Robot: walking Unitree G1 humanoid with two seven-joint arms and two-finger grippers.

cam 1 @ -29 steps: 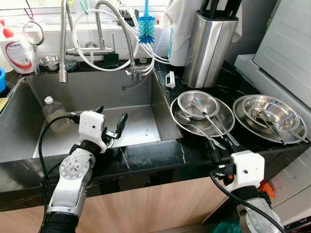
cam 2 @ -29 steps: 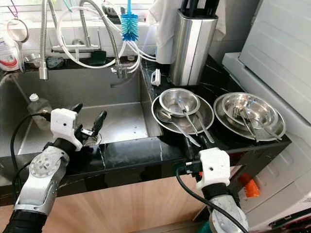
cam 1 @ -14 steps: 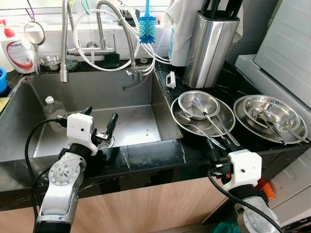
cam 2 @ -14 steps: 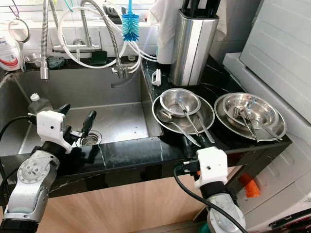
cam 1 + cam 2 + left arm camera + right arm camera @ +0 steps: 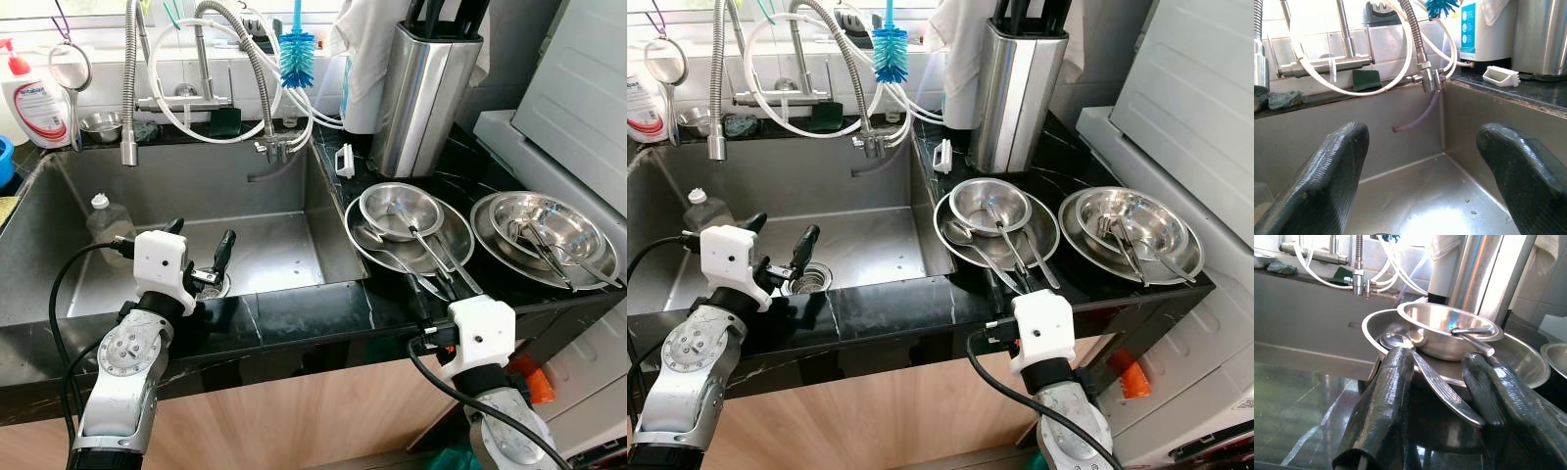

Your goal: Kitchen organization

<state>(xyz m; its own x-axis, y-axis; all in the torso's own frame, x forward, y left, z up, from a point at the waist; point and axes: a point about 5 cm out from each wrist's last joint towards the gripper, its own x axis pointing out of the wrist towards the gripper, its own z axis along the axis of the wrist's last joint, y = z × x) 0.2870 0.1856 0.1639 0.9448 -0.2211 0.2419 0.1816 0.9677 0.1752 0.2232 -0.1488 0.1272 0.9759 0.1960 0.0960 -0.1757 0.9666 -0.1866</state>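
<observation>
A steel plate (image 5: 457,227) on the black counter holds a small steel bowl (image 5: 397,209) and several spoons. One spoon's handle (image 5: 419,275) reaches over the plate's near rim. My right gripper (image 5: 433,290) is open at the counter's front edge. In the right wrist view its fingers (image 5: 1393,396) stand on either side of that spoon handle (image 5: 1445,392), just short of the bowl (image 5: 1449,328). My left gripper (image 5: 203,233) hangs open over the sink (image 5: 274,176) near the drain (image 5: 212,285), with nothing between its fingers (image 5: 1332,176).
A second steel plate (image 5: 486,227) with a bowl and cutlery sits at the far right. A steel knife block (image 5: 421,88) stands behind the plates. A clear bottle (image 5: 106,221) stands in the sink. Faucet hoses, a blue brush (image 5: 295,54) and a soap bottle (image 5: 34,98) line the back ledge.
My right gripper has moved up and forward, closer to the plate's near rim and the spoon handle. My left gripper shifted left over the sink and has held still since.
</observation>
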